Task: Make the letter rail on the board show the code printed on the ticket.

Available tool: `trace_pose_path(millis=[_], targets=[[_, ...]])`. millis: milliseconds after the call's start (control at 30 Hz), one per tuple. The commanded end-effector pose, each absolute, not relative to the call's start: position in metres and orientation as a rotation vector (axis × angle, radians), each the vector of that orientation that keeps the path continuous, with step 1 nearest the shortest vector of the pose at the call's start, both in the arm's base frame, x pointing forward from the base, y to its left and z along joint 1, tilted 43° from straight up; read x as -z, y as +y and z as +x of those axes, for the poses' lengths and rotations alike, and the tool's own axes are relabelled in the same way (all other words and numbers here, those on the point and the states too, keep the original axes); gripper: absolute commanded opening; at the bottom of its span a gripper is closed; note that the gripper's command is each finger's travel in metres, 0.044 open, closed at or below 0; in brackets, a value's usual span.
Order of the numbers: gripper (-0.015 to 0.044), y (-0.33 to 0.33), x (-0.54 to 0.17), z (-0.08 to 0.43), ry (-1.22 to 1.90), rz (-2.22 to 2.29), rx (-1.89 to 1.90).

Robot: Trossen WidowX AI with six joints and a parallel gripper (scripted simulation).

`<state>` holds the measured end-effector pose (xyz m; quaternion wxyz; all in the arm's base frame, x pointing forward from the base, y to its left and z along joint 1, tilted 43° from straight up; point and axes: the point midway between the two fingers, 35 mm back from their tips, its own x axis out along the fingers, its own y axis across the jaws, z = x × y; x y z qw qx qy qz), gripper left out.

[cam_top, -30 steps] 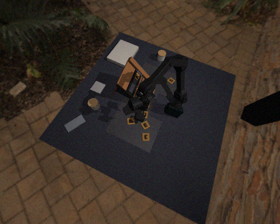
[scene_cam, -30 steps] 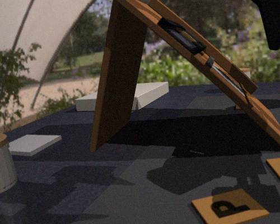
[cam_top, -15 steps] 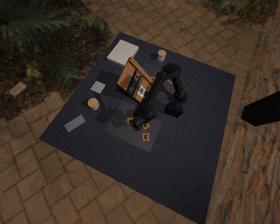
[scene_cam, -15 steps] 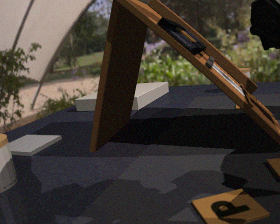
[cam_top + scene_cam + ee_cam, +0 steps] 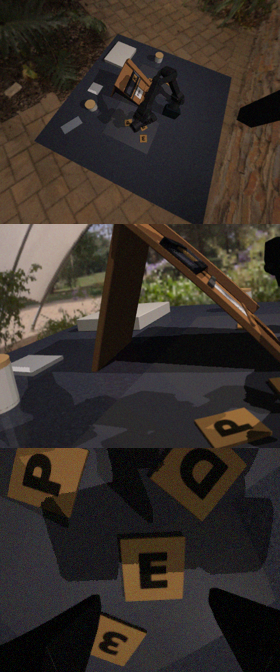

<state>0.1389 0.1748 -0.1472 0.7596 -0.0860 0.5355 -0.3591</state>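
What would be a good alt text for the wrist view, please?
Open pincer above tiles lying flat on a dark surface: an E tile between the fingers' tips, P tile and D tile beyond.

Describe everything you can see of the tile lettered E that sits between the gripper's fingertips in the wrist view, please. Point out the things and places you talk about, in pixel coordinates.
The E tile (image 5: 153, 582) is a flat, squarish, orange-tan piece that looks like wood, with a bold black E on its face. It lies face up on the dark surface, its upper part in shadow. Neither finger touches it, and it stands apart from the neighbouring tiles.
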Motion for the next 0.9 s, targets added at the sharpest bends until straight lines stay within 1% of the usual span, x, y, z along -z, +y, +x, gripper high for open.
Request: trace_pose_path(millis=[0, 867], targets=[[0.0340, 0.161, 0.160, 0.143, 1.162, -0.188, 0.788], [0.0340, 0.143, 0.180, 0.146, 1.161, -0.189, 0.789]])
